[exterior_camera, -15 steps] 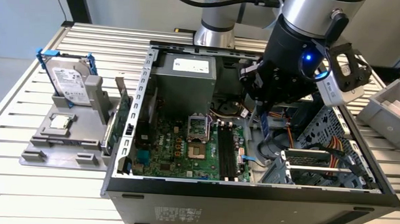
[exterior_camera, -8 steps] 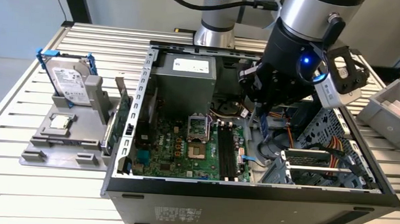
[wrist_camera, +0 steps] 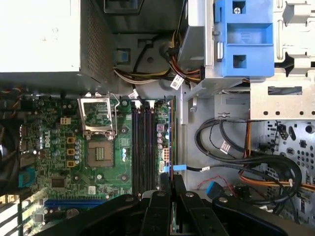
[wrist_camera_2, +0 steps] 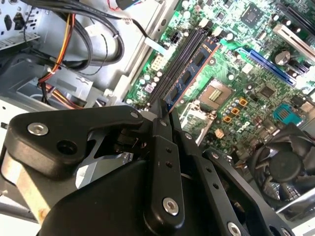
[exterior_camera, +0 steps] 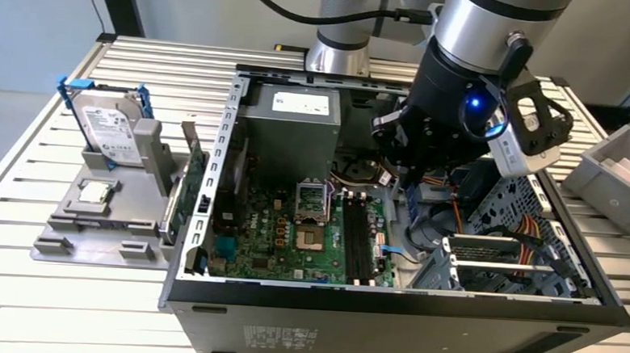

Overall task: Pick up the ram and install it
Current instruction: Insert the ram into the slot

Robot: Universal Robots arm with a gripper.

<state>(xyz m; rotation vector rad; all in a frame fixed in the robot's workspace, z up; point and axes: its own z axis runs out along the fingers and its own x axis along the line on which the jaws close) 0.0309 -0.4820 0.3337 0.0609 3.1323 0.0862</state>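
The second wrist view shows the ram (wrist_camera_2: 189,73), a blue-green stick with dark chips, running out from between the closed fingertips of the gripper (wrist_camera_2: 166,109), which pinches its near end while the far end reaches over the black memory slots (wrist_camera_2: 179,56) of the motherboard (wrist_camera_2: 246,69). Just beyond the gripper and to one side of the ram lies the open processor socket (wrist_camera_2: 215,94), and farther that way a round black fan (wrist_camera_2: 283,162). On the other side of the gripper, bundled black and orange cables (wrist_camera_2: 74,39) run across the grey case floor. In the first wrist view the gripper (wrist_camera: 172,183) sits narrow at the near end of the memory slots (wrist_camera: 143,147), with the socket (wrist_camera: 101,150) beside them and a blue drive bracket (wrist_camera: 244,37) well beyond. In the exterior view the gripper (exterior_camera: 410,184) hangs inside the open computer case (exterior_camera: 395,298) above the board, while a hard drive (exterior_camera: 107,125) stands on a grey holder (exterior_camera: 97,222) well apart, outside the case on the exterior view's left.
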